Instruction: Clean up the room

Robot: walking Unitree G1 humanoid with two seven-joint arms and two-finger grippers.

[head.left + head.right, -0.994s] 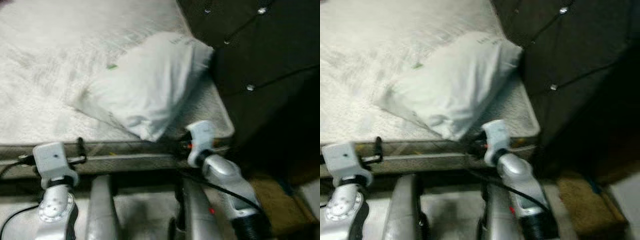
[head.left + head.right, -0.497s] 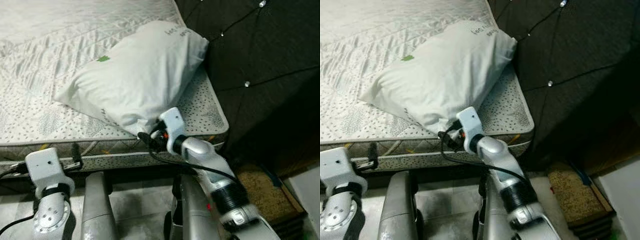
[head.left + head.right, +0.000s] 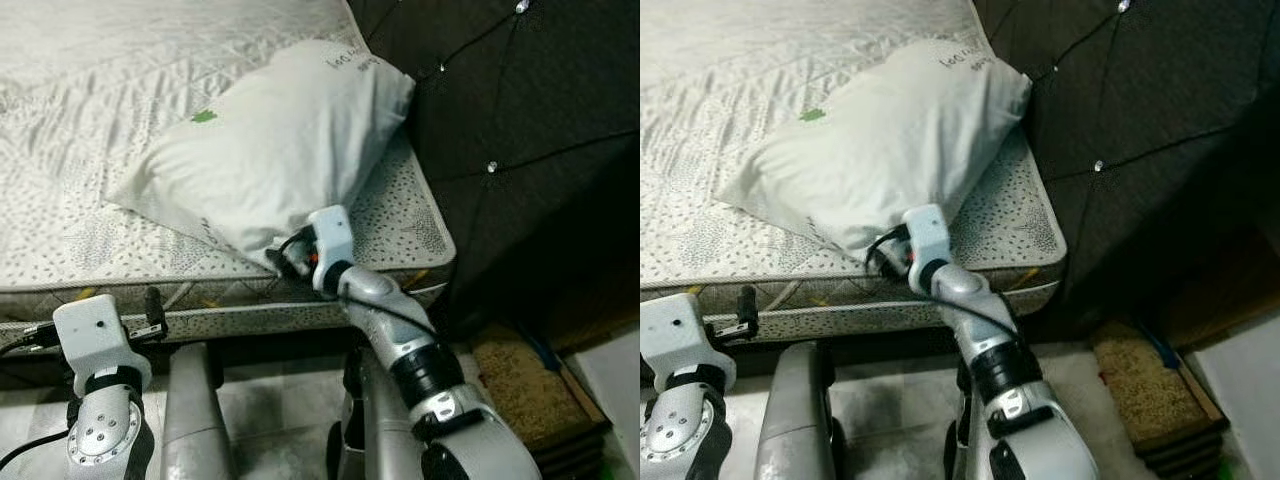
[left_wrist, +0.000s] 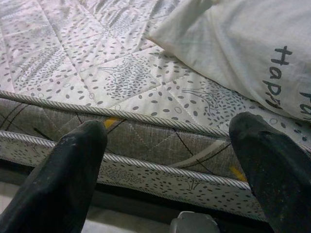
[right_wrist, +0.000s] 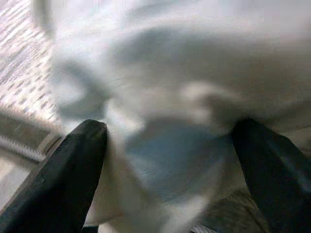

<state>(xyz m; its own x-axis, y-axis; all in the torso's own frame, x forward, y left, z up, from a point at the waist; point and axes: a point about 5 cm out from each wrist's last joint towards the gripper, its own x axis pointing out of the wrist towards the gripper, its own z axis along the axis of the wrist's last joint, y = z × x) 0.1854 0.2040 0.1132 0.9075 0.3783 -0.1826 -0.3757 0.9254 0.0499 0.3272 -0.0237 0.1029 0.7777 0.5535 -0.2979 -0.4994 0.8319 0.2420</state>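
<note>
White pillow (image 3: 280, 150) on quilted mattress (image 3: 90, 170)

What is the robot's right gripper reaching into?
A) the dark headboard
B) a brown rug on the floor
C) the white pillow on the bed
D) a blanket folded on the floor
C: the right gripper has its black fingers spread open around the near corner of the white pillow, which lies on the mattress.
</note>
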